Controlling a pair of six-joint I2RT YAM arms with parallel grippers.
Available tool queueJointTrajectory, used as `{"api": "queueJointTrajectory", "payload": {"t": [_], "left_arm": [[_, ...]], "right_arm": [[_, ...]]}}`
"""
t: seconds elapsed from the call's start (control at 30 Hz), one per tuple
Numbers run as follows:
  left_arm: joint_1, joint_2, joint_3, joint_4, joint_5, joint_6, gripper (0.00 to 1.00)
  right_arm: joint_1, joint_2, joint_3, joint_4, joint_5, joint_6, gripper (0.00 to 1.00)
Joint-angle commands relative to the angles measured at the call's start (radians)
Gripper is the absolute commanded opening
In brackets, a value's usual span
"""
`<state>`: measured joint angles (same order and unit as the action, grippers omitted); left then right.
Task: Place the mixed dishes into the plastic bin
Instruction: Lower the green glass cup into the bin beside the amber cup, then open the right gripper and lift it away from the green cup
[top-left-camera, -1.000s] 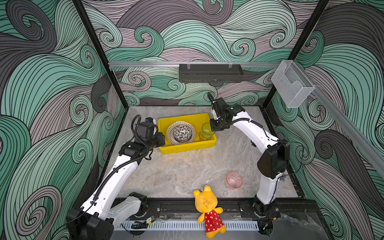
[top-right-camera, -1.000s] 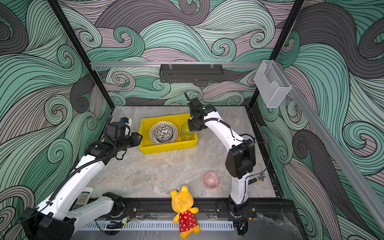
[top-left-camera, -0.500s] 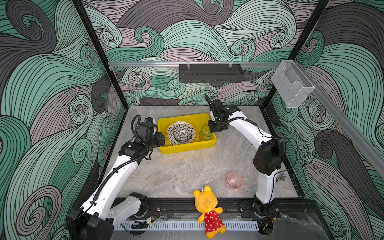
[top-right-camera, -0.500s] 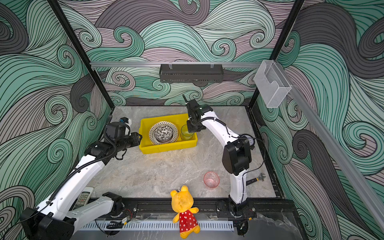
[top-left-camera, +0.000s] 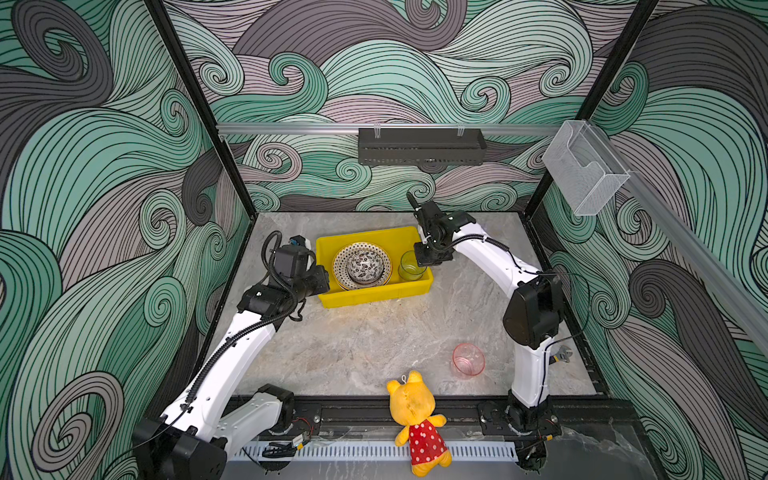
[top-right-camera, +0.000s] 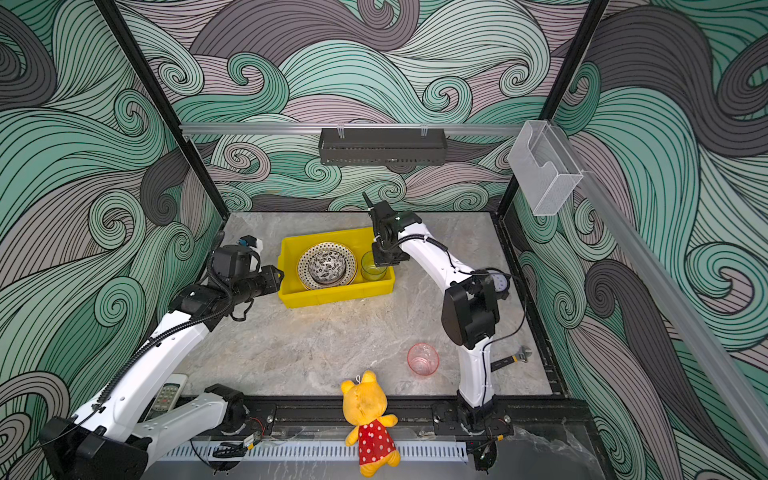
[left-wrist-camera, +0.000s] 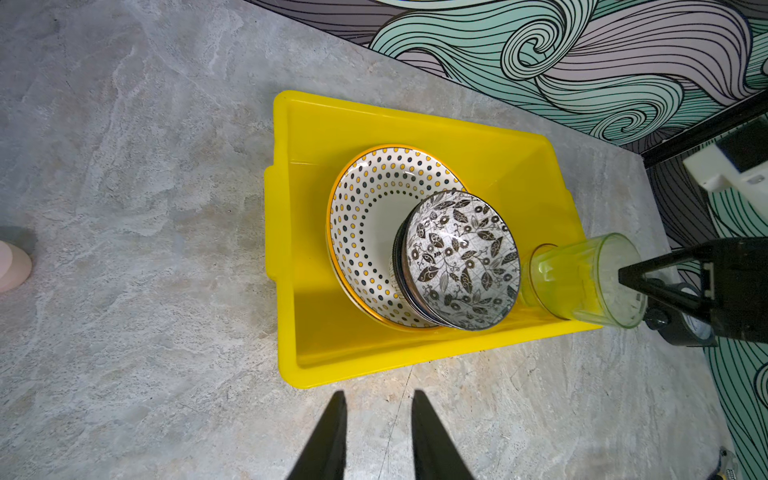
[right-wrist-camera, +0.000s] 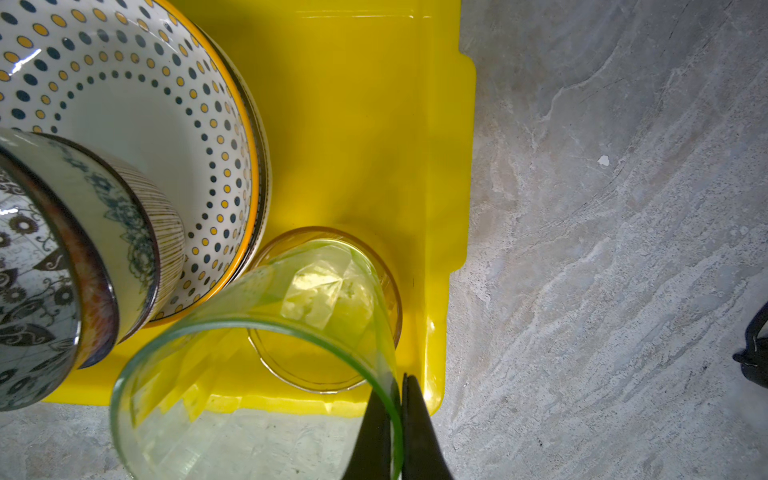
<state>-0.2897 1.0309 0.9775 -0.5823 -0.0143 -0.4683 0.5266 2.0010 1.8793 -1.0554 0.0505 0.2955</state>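
The yellow plastic bin (top-left-camera: 365, 297) (top-right-camera: 336, 296) holds a dotted-rim plate (left-wrist-camera: 365, 216) with a stack of bowls on it, a black-white leafy bowl (left-wrist-camera: 461, 257) on top. My right gripper (right-wrist-camera: 397, 386) is shut on the rim of a tilted green cup (right-wrist-camera: 257, 374) (top-left-camera: 409, 270), whose base sits in the mouth of an amber cup (right-wrist-camera: 324, 384) in the bin's right end. My left gripper (left-wrist-camera: 378, 399) (top-left-camera: 322, 280) hangs open and empty just outside the bin's left end. A pink cup (top-left-camera: 468, 360) (top-right-camera: 423, 359) stands on the table at the front right.
A yellow plush bear (top-left-camera: 415, 419) lies at the front edge. A black rack (top-left-camera: 422, 145) and a silver wire-mesh box (top-left-camera: 582, 166) hang on the walls. A remote (top-right-camera: 166, 395) lies at the front left and a wrench (top-right-camera: 515, 357) by the right arm's base.
My right arm has swung its elbow a little to the left and the green cup has come slightly lower in the bin. The left arm has not moved.
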Motion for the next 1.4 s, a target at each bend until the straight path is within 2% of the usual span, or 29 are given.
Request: {"api": "queueJointTrajectory", "payload": {"t": [0.0,0.27,0.4,0.6,0.7,1.37], "left_arm": [[0.010,-0.024,0.000,-0.001,-0.003,-0.010,0.30],[0.011,-0.031,-0.005,-0.001,-0.007,-0.010,0.30],[0.011,-0.035,-0.002,-0.004,-0.006,-0.012,0.30],[0.011,-0.055,-0.012,-0.007,-0.016,-0.013,0.30],[0.011,-0.053,-0.008,-0.008,-0.019,-0.013,0.30],[0.011,-0.062,0.026,-0.060,-0.052,-0.006,0.30]], "right_arm": [[0.008,0.028,0.028,-0.016,0.014,0.011,0.03],[0.016,0.047,0.031,-0.032,0.027,0.006,0.07],[0.018,0.048,0.026,-0.037,0.037,0.003,0.15],[0.018,0.042,0.032,-0.045,0.046,-0.002,0.19],[0.020,0.028,0.027,-0.046,0.056,-0.004,0.28],[0.030,-0.104,-0.005,-0.046,0.074,-0.025,0.37]]}}
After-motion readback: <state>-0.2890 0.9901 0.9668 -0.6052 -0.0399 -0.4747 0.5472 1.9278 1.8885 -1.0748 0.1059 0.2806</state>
